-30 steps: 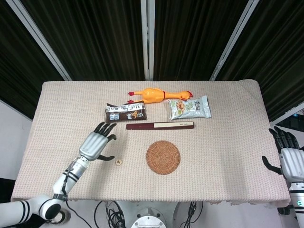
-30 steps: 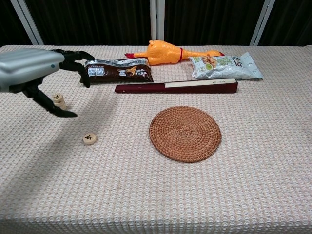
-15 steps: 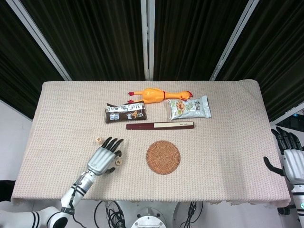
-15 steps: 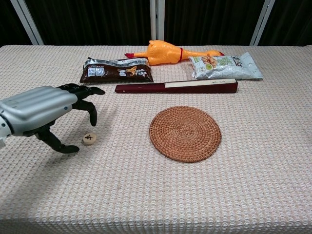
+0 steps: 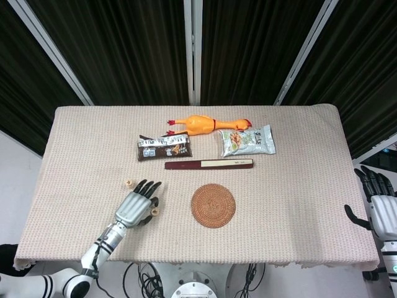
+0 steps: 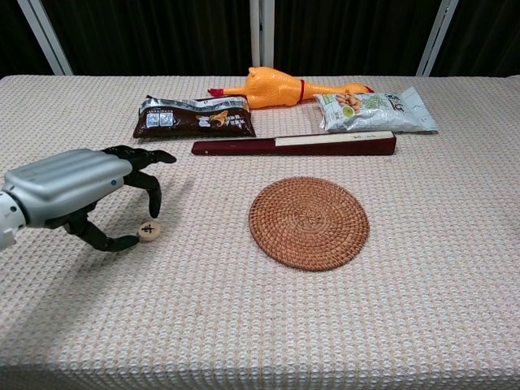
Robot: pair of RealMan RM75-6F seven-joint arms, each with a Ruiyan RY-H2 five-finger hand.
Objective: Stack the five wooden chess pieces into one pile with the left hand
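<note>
Left hand [image 6: 77, 191] was lowered in the lower left of the chest view, fingers spread, nothing gripped. One wooden chess piece [image 6: 149, 231] was seen flat on the tablecloth [image 6: 268, 325], between thumb and fingertips.

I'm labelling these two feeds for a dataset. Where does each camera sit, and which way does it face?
Head view: high above the near edge, looking steeply down on the whole table; shows the left robot hand with its forearm, and the right robot hand off the right edge.
Chest view: low at the near edge, looking across the tabletop toward the dark curtains; shows only the left robot hand.
Shared: left robot hand, loose chess piece, woven mat, rubber chicken.
</note>
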